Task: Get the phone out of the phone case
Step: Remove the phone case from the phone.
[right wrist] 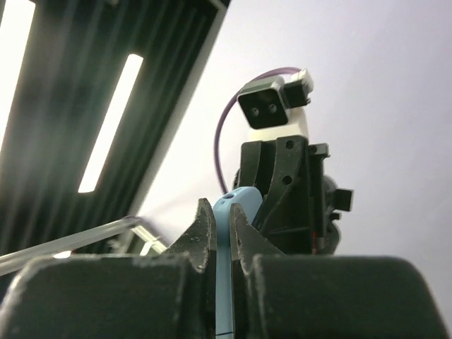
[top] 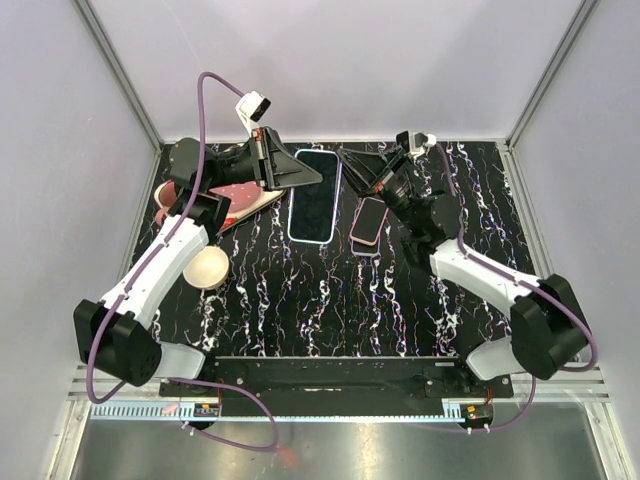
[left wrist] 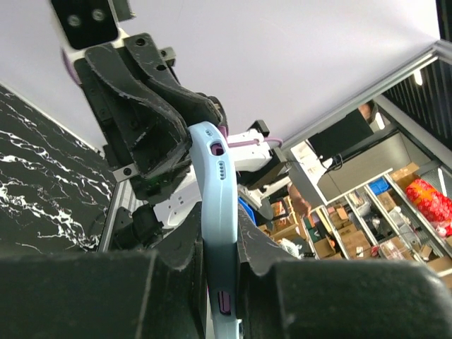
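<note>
Phone (top: 314, 195) is screen-up in its light-blue phone case (left wrist: 215, 205), held between the two sets of jaws in the air above the far middle of the marble table (top: 330, 290).

- The left gripper (top: 312, 177) is closed narrow on one long edge of the case.
- The right gripper (top: 350, 165) is closed narrow close by, near the same far end of the case.
- Both wrist views agree, with the blue rim squeezed between the black fingers (right wrist: 201, 236).
- **Step:** I'd call this the two-handed grip before the peel. The phone is not yet out and the rim looks fully seated around the screen.
- **Next move:** you likely need one side to anchor the case. The other should bend the rim back or push the handset through from behind. A straight pull apart probably just stretches the case.
- **Clutter:**
  - A pink dish (top: 162, 213) sits behind the left jaws, mostly under that arm.
  - A cream bowl (top: 207, 268) is well apart from the left jaws, on the near side.
  - A second handset in a pink case (top: 368, 222) lies just beside the right jaws.
- **Hard to make out:**
  - You can't tell whether the fingers pinch only the rim or the phone too.

  - The wrist views show only the case edge, no screen.
</note>
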Available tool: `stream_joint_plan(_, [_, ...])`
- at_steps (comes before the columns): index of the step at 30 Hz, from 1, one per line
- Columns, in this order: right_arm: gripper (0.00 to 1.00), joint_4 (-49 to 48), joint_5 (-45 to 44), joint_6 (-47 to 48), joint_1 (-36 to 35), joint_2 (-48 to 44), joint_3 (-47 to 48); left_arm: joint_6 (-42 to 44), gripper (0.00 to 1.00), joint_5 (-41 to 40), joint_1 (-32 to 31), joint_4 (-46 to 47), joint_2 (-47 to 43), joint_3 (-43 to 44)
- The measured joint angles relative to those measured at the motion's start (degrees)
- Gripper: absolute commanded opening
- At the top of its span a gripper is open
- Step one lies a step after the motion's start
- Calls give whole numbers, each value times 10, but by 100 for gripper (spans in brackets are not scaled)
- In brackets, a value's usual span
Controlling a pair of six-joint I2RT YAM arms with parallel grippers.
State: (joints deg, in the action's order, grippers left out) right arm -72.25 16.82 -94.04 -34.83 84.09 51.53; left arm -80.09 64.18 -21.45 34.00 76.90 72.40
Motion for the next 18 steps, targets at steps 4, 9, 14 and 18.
stream_joint_plan(4, [9,101,-15,84,0,-36,19,-14,0,-7,7,22,7,0])
stream_joint_plan(9, [12,153,-28,146,0,-55,26,-25,0,-10,10,29,12,3])
stream_joint_plan(14, [17,184,-35,183,0,-57,25,-30,0,-10,16,24,16,3])
stream_joint_plan(18, [28,209,-37,208,1,-63,24,-35,0,-8,21,16,19,3])
